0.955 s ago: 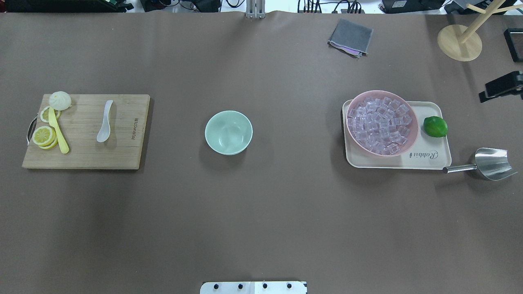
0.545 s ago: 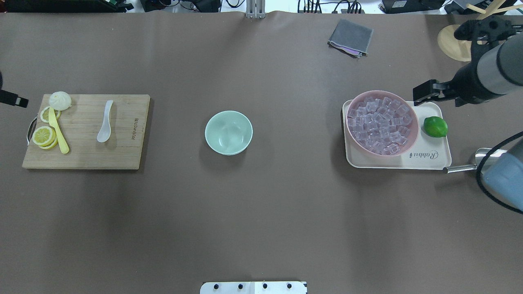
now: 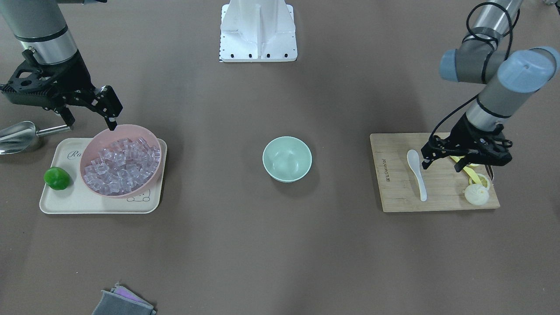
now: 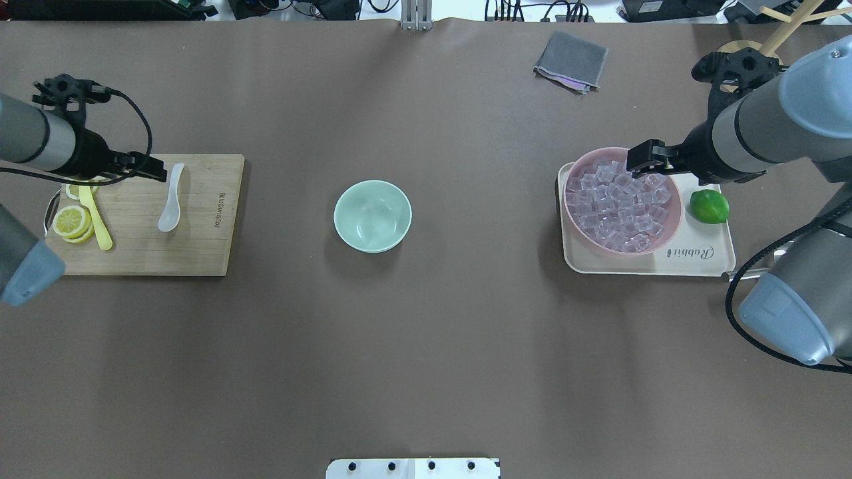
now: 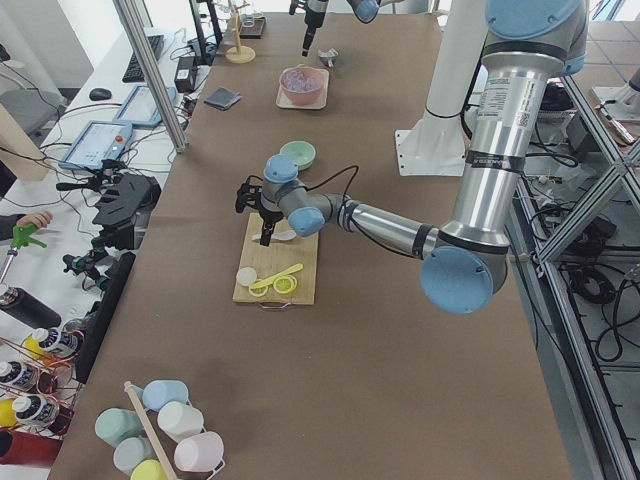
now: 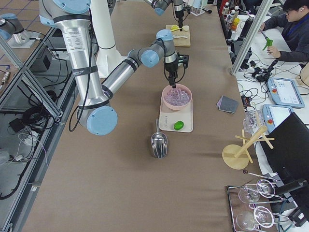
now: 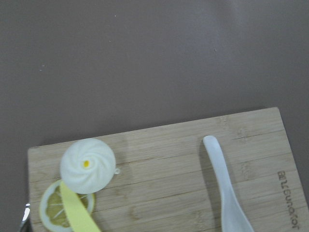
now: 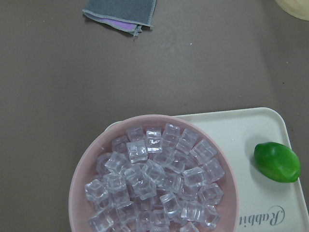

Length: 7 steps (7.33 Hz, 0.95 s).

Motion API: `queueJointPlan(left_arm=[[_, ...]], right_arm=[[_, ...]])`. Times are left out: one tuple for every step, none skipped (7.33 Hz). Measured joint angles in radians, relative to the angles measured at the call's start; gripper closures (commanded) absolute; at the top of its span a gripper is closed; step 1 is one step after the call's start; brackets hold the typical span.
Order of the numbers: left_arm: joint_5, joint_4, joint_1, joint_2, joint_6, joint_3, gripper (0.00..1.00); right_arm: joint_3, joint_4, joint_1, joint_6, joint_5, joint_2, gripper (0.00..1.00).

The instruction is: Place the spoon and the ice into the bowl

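Observation:
The white spoon [image 4: 170, 199] lies on the wooden cutting board [image 4: 200, 256] at the left; it also shows in the left wrist view [image 7: 227, 193]. The empty mint-green bowl [image 4: 373, 216] stands mid-table. Several clear ice cubes [image 4: 619, 206] fill a pink bowl [image 4: 671, 223] at the right. My left gripper [image 3: 459, 162] hangs open and empty above the board, just beside the spoon's handle. My right gripper [image 3: 89, 120] is open and empty above the pink bowl's rim, on the side toward the lime, over the ice [image 8: 154, 183].
On the board lie lemon slices [image 4: 72, 221], a long yellow utensil [image 4: 100, 229] and a white bun [image 3: 477, 194]. The pink bowl and a lime [image 4: 709, 206] sit on a cream tray [image 4: 705, 263]. A steel scoop [image 3: 17, 133] lies beside it. A grey cloth [image 4: 571, 61] lies at the far side.
Both arms have swung in from the table's ends. The left gripper now hangs over the board by the spoon, the right over the pink bowl. Nothing on the table has moved.

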Motion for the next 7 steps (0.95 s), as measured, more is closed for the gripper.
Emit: queueJointPlan(left_arm=[[0.033, -0.001, 0.027, -0.014, -0.015, 0.016, 0.26], [0.047, -0.001, 0.040, -0.021, -0.020, 0.026, 0.36], [0.052, -0.002, 0.046, -0.024, -0.020, 0.036, 0.37], [0.058, -0.013, 0.053, -0.027, -0.021, 0.051, 0.41], [0.069, -0.043, 0.062, -0.036, -0.024, 0.078, 0.54], [0.077, -0.072, 0.070, -0.047, -0.029, 0.103, 0.81], [0.081, -0.087, 0.073, -0.052, -0.032, 0.111, 1.00]], right_arm=[[-0.002, 0.000, -0.004, 0.001, -0.005, 0.000, 0.00], [-0.004, 0.000, -0.007, 0.002, -0.007, 0.001, 0.00], [-0.006, 0.000, -0.009, 0.002, -0.008, 0.001, 0.00], [-0.007, 0.000, -0.009, 0.001, -0.008, 0.001, 0.00], [-0.007, 0.000, -0.010, 0.001, -0.008, 0.001, 0.00], [-0.008, 0.000, -0.011, 0.000, -0.008, 0.001, 0.00], [-0.008, 0.000, -0.011, 0.000, -0.008, 0.001, 0.00]])
